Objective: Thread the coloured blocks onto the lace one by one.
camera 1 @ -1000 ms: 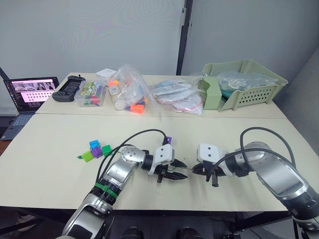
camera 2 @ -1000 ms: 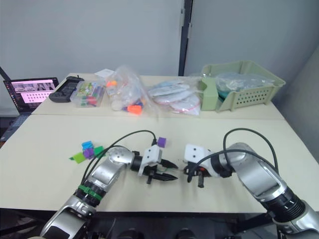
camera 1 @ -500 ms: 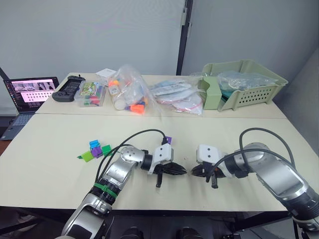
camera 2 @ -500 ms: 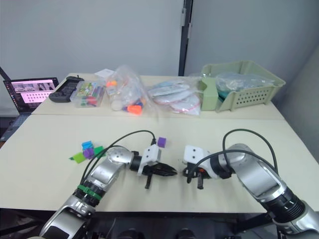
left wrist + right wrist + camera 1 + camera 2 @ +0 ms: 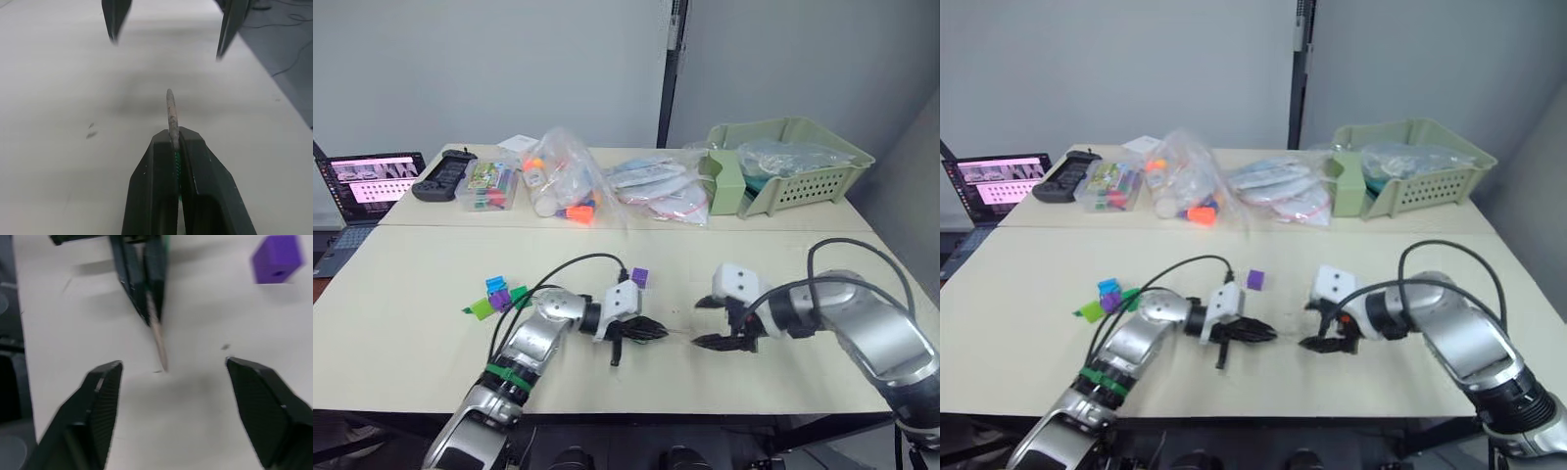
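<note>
The lace (image 5: pixel 170 115) is pinched by its grey tip in the closed left tool (image 5: pixel 658 331) at the frame's lower centre; the right tool (image 5: pixel 706 322) is spread wide, facing it. One purple block (image 5: pixel 640 279) is seen just above on the tabletop (image 5: pixel 431 264)

A matt cream laminate tabletop (image 5: pixel 431 284) carries small, smooth plastic cubes (image 5: pixel 499 294) in bright colours, one purple cube (image 5: pixel 276 258) showing flat, dull faces. The left gripper's (image 5: pixel 173 147) smooth black plastic fingers pinch a woven green cord with a rough, greyish stiffened tip (image 5: pixel 170 112). The right gripper's (image 5: pixel 168 396) black fingers (image 5: pixel 100 401) bear a fine textured grain. Crinkled glossy clear plastic bags (image 5: pixel 570 181) and a pale green plastic basket (image 5: pixel 793 166) sit behind.
</note>
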`<state>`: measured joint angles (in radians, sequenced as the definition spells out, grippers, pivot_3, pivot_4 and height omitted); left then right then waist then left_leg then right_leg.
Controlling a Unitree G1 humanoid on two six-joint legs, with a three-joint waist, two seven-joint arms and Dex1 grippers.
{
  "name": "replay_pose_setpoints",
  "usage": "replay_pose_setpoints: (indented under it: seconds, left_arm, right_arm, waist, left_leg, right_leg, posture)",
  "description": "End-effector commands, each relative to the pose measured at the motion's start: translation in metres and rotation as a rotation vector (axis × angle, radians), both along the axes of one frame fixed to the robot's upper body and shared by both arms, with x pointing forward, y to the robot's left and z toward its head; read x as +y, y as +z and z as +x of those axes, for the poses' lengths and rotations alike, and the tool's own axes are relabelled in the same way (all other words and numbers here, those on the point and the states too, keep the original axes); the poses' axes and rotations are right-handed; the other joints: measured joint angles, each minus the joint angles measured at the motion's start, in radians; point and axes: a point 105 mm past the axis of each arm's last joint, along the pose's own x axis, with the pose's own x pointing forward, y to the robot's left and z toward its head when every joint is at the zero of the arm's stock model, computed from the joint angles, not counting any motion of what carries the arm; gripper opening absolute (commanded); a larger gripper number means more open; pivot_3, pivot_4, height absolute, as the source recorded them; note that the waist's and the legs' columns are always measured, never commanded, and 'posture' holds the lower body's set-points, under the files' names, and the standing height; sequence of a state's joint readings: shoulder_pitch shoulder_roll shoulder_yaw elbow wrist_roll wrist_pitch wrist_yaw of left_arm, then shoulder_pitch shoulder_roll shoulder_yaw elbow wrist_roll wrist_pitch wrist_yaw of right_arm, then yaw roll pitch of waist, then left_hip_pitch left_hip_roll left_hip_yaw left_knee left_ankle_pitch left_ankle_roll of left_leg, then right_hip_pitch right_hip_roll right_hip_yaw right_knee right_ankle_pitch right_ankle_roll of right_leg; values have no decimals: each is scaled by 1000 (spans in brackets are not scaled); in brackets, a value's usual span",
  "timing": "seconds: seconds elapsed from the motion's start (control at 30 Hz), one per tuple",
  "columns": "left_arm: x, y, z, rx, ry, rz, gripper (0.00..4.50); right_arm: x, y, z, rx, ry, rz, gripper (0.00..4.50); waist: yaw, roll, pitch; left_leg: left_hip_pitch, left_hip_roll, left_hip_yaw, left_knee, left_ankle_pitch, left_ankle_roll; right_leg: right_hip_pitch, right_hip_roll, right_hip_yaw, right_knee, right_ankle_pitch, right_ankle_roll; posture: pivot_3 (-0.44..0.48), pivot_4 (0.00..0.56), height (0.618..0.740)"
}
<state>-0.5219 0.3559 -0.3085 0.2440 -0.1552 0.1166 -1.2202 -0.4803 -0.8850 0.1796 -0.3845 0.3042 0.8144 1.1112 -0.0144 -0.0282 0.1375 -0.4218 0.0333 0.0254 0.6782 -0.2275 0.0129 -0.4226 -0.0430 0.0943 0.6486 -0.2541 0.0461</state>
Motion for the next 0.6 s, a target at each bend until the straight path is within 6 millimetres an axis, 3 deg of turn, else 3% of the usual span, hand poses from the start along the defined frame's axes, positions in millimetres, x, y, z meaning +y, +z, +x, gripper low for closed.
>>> replay_pose_setpoints:
  seconds: [0.03,0.2,0.43,0.6]
  left_arm:
    - [10,9,0,-31,48,-22,0]
    - [32,7,-1,-28,132,-5,0]
    - [49,7,-5,-29,200,10,0]
    - [52,7,-9,-27,215,13,0]
  right_arm:
    - [7,24,6,-58,27,81,4468]
    - [16,17,41,-159,-9,69,4468]
    - [38,11,80,-210,-117,201,4468]
    - [46,4,83,-172,-203,303,4468]
  waist:
    - [0,0,0]
    - [0,0,0]
    - [2,0,0]
    - [4,0,0]
  left_leg:
    - [0,0,0,0,0,0]
    - [0,0,0,0,0,0]
    - [0,0,1,0,0,0]
    - [0,0,0,0,0,0]
  right_leg:
    - [0,0,0,0,0,0]
    - [1,0,0,0,0,0]
    - [0,-1,0,0,0,0]
    - [-1,-1,0,1,0,0]
  posture:
    - [0,150,734]
    - [0,150,734]
    - [0,150,734]
    - [0,150,734]
